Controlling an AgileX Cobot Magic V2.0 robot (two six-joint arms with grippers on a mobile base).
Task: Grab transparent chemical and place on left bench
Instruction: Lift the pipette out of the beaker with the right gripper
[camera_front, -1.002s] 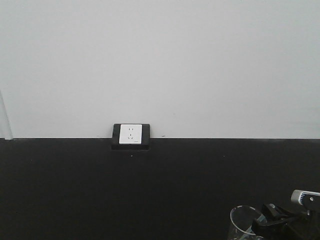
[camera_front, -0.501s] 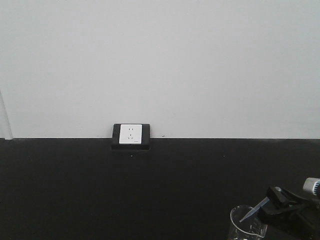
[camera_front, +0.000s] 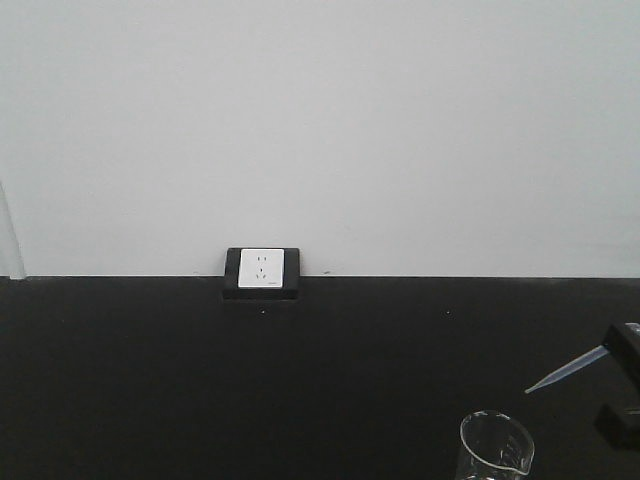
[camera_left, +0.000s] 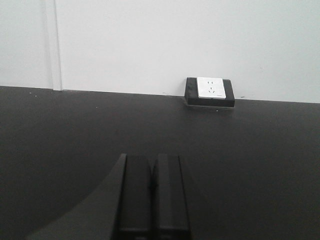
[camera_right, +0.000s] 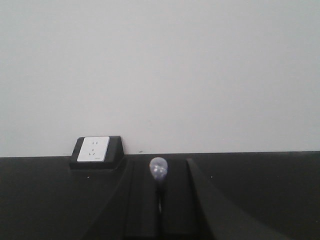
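The transparent pipette (camera_front: 566, 371) hangs in the air above and to the right of a glass beaker (camera_front: 497, 446), with its tapered tip pointing down-left. My right gripper (camera_front: 618, 348) at the right edge is shut on it. In the right wrist view the pipette's rounded bulb (camera_right: 158, 168) sticks out between the shut jaws of the right gripper (camera_right: 159, 163). My left gripper (camera_left: 151, 158) is shut and empty, low over the black countertop (camera_left: 75, 130). The left bench with white bins is out of view.
This black countertop (camera_front: 150, 380) runs along a white wall with a white socket in a black frame (camera_front: 262, 271), which also shows in the left wrist view (camera_left: 210, 90) and the right wrist view (camera_right: 93, 149).
My right gripper has risen and moved right, lifting the pipette out of the beaker. The beaker stays in place. The left gripper is not seen in the earlier frames.
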